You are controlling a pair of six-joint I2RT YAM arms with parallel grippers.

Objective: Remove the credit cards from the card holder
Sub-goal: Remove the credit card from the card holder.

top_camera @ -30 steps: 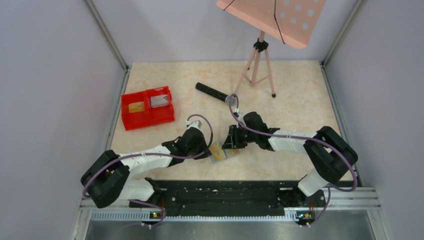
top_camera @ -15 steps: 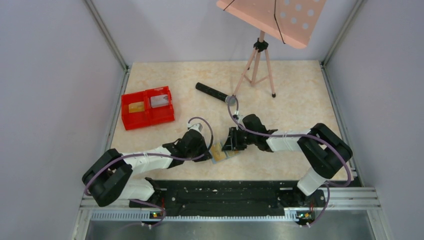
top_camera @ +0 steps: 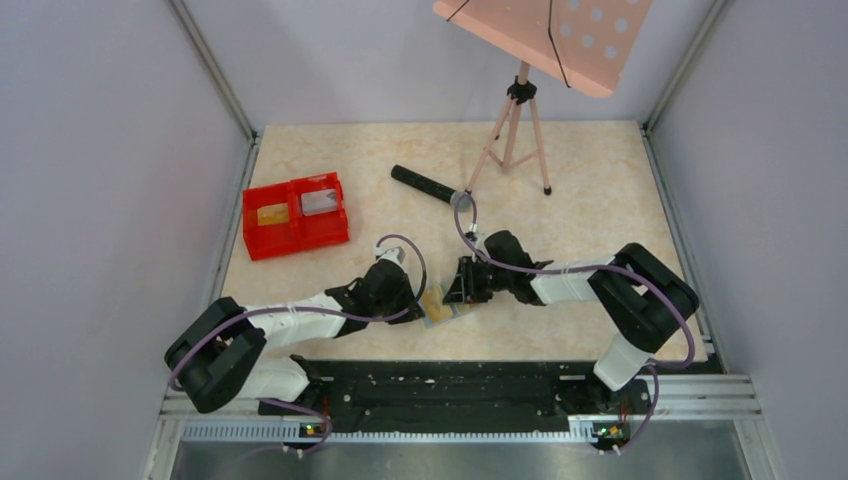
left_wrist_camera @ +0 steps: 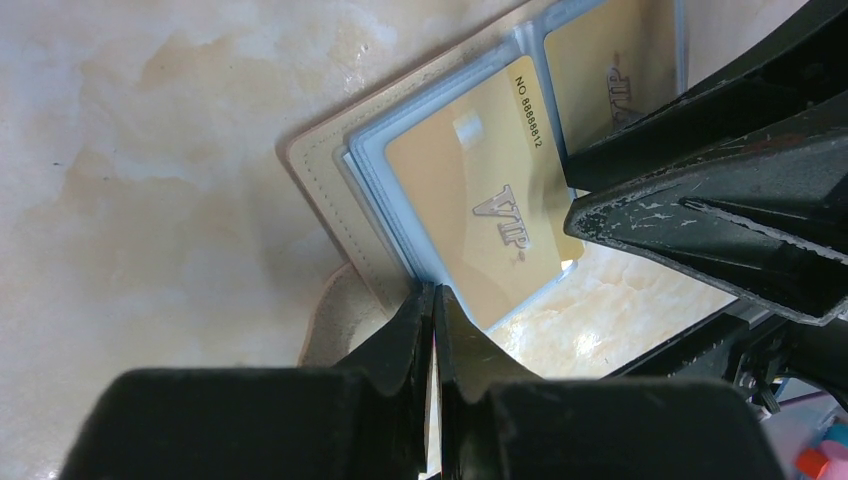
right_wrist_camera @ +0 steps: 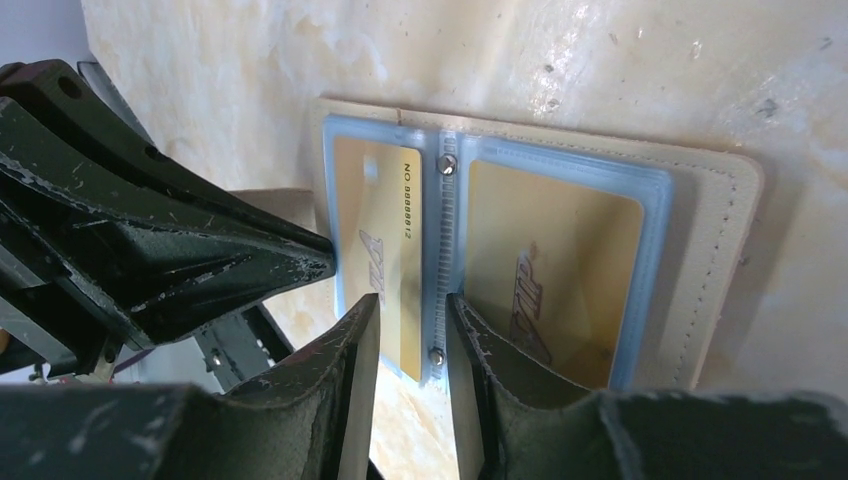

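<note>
Now, far left on the bench [top_camera: 580, 180], the tray [top_camera: 300, 240] has a gold card [top_camera: 272, 214] in one bin and a grey card [top_camera: 318, 202] in the other. Near the middle, my left tool [left_wrist_camera: 432, 300] is pinched shut on the left edge of the holder [right_wrist_camera: 715, 260], which lies open and flat. Both sleeves are filled: left card [right_wrist_camera: 385, 240], right card [right_wrist_camera: 560, 260], each gold. My right tool [right_wrist_camera: 412, 305] is open narrowly astride the centre fold.
</note>
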